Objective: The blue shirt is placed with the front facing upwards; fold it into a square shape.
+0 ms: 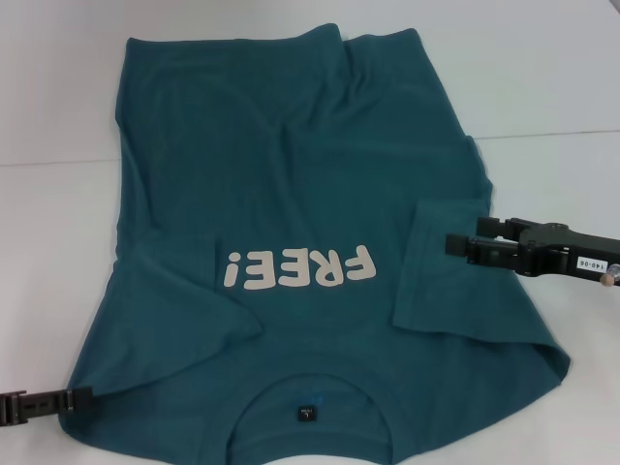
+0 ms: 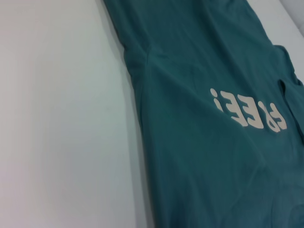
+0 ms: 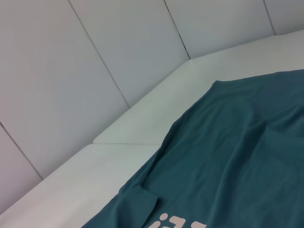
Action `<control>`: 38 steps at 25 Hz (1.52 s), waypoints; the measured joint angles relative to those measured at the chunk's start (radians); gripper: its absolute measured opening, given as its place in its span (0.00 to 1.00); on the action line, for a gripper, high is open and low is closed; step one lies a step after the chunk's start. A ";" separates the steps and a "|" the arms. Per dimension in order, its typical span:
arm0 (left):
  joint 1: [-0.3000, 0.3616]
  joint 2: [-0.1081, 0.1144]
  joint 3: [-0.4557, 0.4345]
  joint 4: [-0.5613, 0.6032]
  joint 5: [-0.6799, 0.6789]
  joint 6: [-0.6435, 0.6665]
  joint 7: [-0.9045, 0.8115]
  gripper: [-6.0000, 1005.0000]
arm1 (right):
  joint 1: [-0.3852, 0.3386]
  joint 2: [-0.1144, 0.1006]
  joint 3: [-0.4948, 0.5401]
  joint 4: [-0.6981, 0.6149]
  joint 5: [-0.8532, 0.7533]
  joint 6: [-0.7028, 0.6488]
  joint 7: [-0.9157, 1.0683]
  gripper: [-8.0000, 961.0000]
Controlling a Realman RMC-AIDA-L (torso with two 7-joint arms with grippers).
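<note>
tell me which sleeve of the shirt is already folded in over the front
The sleeve on the robot's right, beside the right gripper: it lies on the blue shirt. The other sleeve is folded over too.

blue shirt (image 1: 300, 194) on table (image 1: 542, 68) | left pincer (image 1: 77, 399) at its left, right pincer (image 1: 455, 244) at its right

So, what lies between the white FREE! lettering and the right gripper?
In the head view, the folded-in sleeve of the blue shirt lies between the lettering and the right gripper.

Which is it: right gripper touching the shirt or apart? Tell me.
Apart. In the head view the right gripper has its fingertips above the shirt's folded-in sleeve, with a gap between them.
</note>
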 joint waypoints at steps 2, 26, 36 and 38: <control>-0.001 0.000 0.001 0.000 0.006 0.001 -0.004 0.88 | -0.001 0.000 0.003 0.000 0.000 0.000 0.000 0.97; -0.043 0.000 0.055 -0.006 0.024 0.029 -0.024 0.88 | 0.007 -0.002 0.021 0.000 0.000 0.000 0.000 0.97; -0.038 0.008 0.048 -0.001 0.034 0.015 -0.024 0.89 | 0.009 -0.002 0.022 0.000 0.000 0.002 0.000 0.97; -0.038 0.009 0.048 0.000 0.044 0.015 -0.024 0.89 | 0.009 -0.002 0.023 0.000 0.000 0.003 0.000 0.97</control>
